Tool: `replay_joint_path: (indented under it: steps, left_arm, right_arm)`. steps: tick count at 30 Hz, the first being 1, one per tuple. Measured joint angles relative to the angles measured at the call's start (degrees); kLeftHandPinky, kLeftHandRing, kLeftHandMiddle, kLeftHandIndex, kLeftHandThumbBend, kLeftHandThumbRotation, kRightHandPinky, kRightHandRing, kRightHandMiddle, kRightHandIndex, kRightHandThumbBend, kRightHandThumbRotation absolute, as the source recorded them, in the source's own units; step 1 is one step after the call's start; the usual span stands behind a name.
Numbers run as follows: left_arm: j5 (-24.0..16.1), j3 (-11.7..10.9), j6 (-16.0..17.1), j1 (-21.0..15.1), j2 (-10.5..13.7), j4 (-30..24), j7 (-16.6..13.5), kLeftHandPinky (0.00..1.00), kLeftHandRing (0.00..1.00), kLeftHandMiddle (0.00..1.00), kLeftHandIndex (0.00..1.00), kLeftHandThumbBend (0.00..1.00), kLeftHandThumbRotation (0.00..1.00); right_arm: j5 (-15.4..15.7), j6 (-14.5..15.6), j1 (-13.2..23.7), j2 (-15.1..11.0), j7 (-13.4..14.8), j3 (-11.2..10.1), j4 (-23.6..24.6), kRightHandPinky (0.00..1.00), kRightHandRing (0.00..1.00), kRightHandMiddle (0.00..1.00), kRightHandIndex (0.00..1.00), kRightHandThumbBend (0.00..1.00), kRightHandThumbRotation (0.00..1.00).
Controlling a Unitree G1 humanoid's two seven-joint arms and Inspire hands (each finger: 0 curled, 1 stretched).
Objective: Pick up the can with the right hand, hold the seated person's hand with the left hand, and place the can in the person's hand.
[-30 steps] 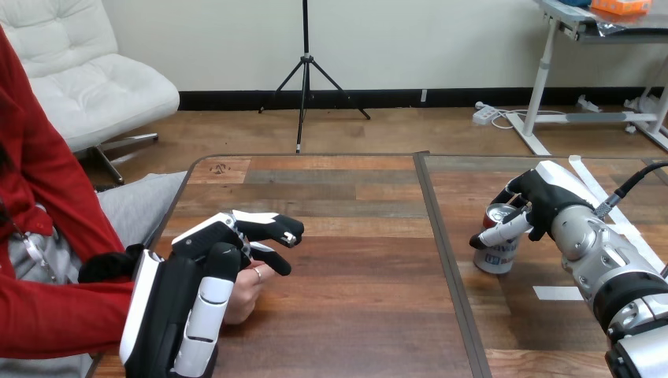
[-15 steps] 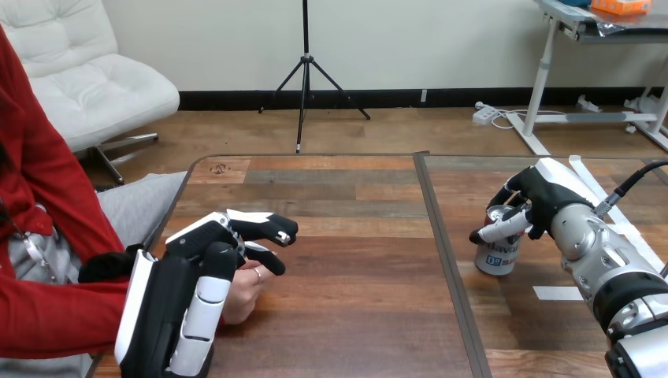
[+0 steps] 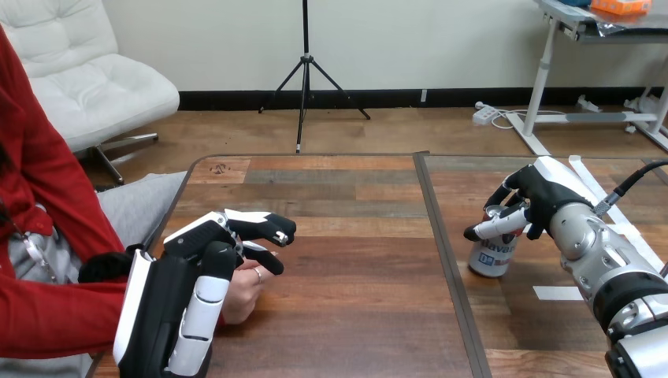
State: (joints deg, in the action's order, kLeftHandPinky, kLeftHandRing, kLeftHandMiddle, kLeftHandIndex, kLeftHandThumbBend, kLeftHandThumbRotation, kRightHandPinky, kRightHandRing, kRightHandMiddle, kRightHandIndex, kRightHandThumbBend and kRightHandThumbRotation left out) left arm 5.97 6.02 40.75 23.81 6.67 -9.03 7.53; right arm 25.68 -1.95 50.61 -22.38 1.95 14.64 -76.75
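A silver can (image 3: pixel 491 253) stands upright on the right-hand table. My right hand (image 3: pixel 539 198) reaches in from the right, its fingers and thumb curled round the can's top. At the left, my left hand (image 3: pixel 206 250) lies over the person's hand (image 3: pixel 246 293), which is held up above the table near its left edge. Its fingers and thumb are part open and hold nothing. Most of the person's hand is hidden beneath mine.
A dark seam (image 3: pixel 441 252) separates the two wooden tabletops. A white tape patch (image 3: pixel 557 292) lies just right of the can, and a long white strip (image 3: pixel 610 211) runs behind my right forearm. The person's red sleeve (image 3: pixel 55 315) rests at the left edge.
The can and my right hand have shifted slightly left together. My left hand has stayed almost still over the person's hand.
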Motion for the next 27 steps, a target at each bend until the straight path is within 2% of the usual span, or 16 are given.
replay_joint_path:
  steps: [18,27]
  left_arm:
    - [0.3,0.0,-0.8,0.0,0.0,0.0,0.1,0.44,0.62,0.61,0.5,0.57,0.93]
    - [0.4,0.0,-0.9,-0.1,0.0,0.0,0.3,0.44,0.61,0.61,0.5,0.58,0.92]
  right_arm:
    - [0.1,-1.1,-0.1,0.0,0.0,0.1,0.0,0.37,0.43,0.49,0.5,0.73,0.0]
    - [0.6,-1.1,-0.1,-0.1,-0.2,0.4,0.0,0.45,0.53,0.56,0.51,0.8,0.0]
